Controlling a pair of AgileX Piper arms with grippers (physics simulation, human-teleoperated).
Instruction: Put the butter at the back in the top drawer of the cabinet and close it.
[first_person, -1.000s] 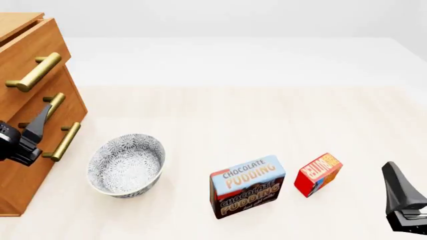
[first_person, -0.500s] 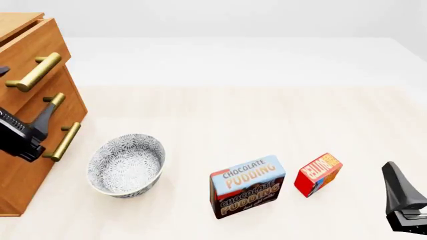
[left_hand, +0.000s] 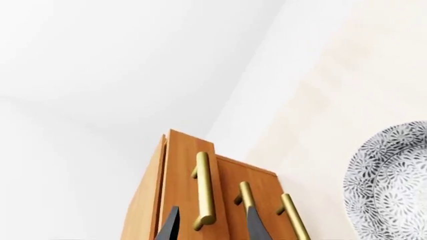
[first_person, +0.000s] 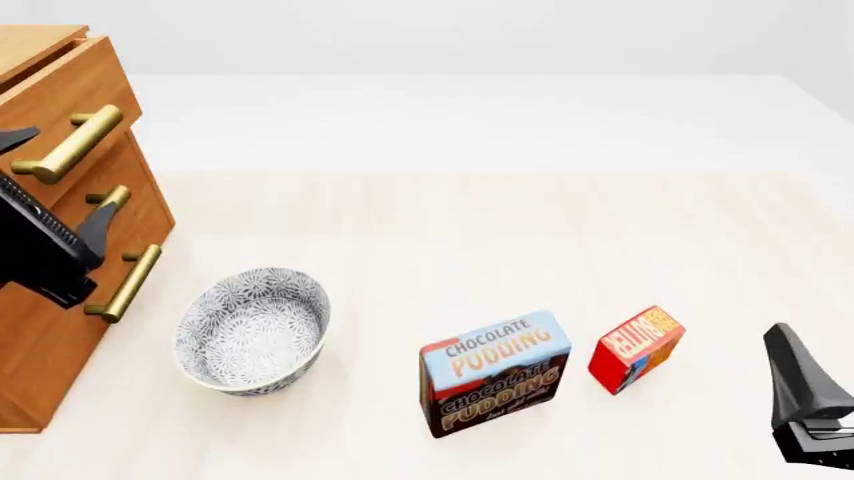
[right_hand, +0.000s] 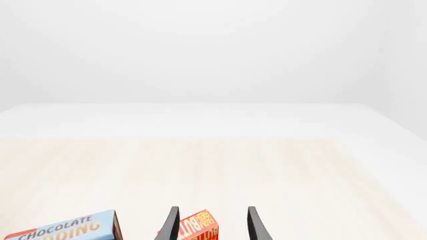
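Ahead, butter (right_hand: 197, 226) between right gripper (right_hand: 211, 225) fingers, spread wide, apparently untouched; left gripper (left_hand: 209, 227) spread astride top drawer (left_hand: 189, 190) handle.

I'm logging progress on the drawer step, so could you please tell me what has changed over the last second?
The left end effector has risen along the cabinet front, from beside the lowest handle up toward the top drawer handle, which now sits between its open fingers. It grips nothing yet. The right end effector, butter, pudding box and bowl stayed put.
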